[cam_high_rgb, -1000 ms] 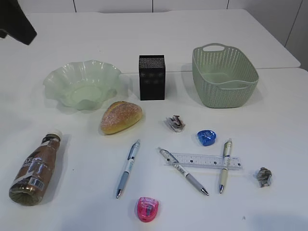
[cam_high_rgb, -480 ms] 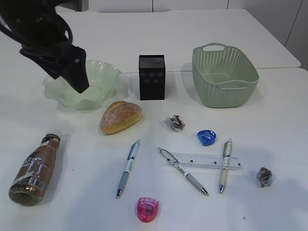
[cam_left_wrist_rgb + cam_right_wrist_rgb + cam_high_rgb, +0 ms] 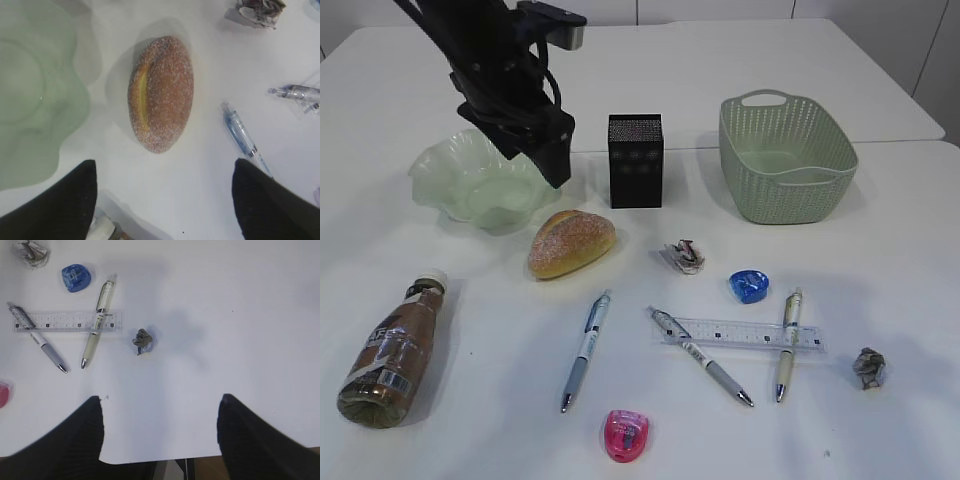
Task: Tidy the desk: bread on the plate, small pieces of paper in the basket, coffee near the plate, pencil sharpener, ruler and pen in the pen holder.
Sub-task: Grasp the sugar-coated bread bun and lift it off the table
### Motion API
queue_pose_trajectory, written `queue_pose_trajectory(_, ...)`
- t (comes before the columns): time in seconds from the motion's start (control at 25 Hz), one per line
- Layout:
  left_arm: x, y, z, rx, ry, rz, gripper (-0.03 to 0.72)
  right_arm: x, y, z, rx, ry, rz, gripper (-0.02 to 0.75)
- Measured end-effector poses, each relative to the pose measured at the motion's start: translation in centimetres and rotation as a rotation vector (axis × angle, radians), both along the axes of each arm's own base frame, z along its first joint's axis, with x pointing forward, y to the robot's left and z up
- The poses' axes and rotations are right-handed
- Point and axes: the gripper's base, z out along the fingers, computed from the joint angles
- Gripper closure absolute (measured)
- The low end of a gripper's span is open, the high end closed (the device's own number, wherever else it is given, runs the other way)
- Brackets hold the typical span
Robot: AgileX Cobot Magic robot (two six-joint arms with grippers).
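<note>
While the left gripper (image 3: pixel 162 200) hangs wide open and empty over the bread (image 3: pixel 571 243), the bun lies flat, its long side slanting toward the plate (image 3: pixel 440 170).

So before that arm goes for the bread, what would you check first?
1. Left gripper open: ok, fingers spread wide.
2. Bread free on the desk, nothing on it: ok.
3. Gripper lined up over the bread: ok in the wrist view; still well above it.
4. Plate empty: ok.
5. Blue pen and pen holder apart from the bread: ok.
6. Right gripper away from the bread: ok.
</note>
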Motion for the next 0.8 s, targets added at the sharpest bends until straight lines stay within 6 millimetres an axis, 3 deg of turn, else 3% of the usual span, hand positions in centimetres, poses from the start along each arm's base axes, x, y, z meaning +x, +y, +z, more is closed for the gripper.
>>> queue_pose_trajectory(0.28,1.8,-0.8,-3.8,0.025,0.036,0.001,0.087,0.4,0.0,0.0,0.000,-0.010,-0.001,0.186)
queue_pose_trajectory(0.8,3.2,-1.4,-7.1,0.021,0.024,0.006,0.087,0.5,0.0,0.0,0.001,-0.022,-0.006,0.187)
